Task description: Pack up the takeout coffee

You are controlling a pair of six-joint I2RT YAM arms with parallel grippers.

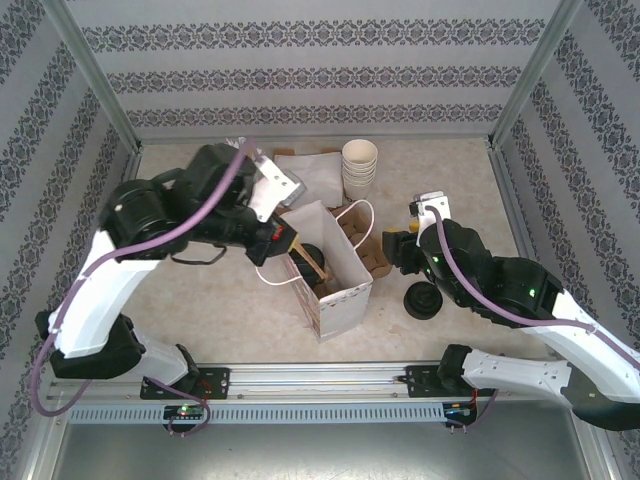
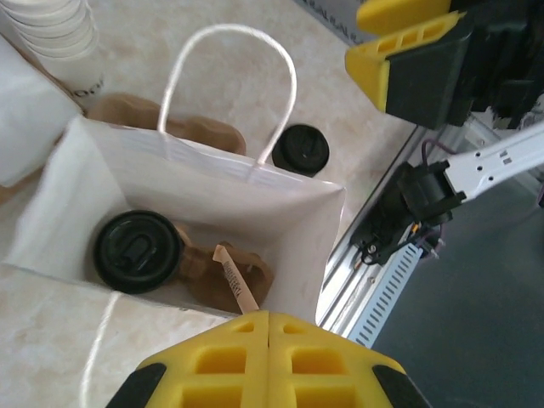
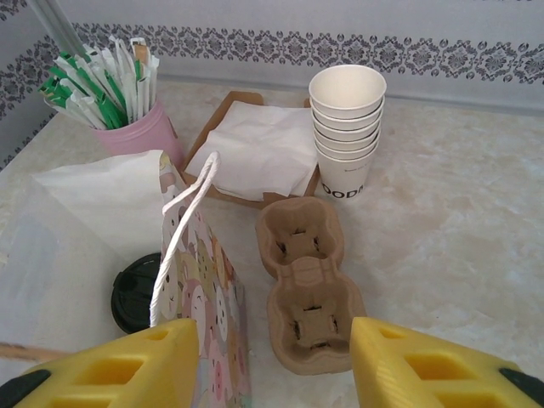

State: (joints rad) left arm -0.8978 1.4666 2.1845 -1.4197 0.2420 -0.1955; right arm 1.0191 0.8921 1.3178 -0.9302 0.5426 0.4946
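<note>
takeout coffee — black lid, upright in paper bag

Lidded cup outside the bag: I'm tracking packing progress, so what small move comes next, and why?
Probably back the right gripper toward the lidded cup beside the bag: its jaws stand open and empty over the cup carriers, and a packed cup sits inside.

Lowest stacked cup bears dark lettering, hardly legible.

White bag with pastel cartoon-print side, black-lidded takeout coffee, pink holder, cream cups, brown carrier.
</note>
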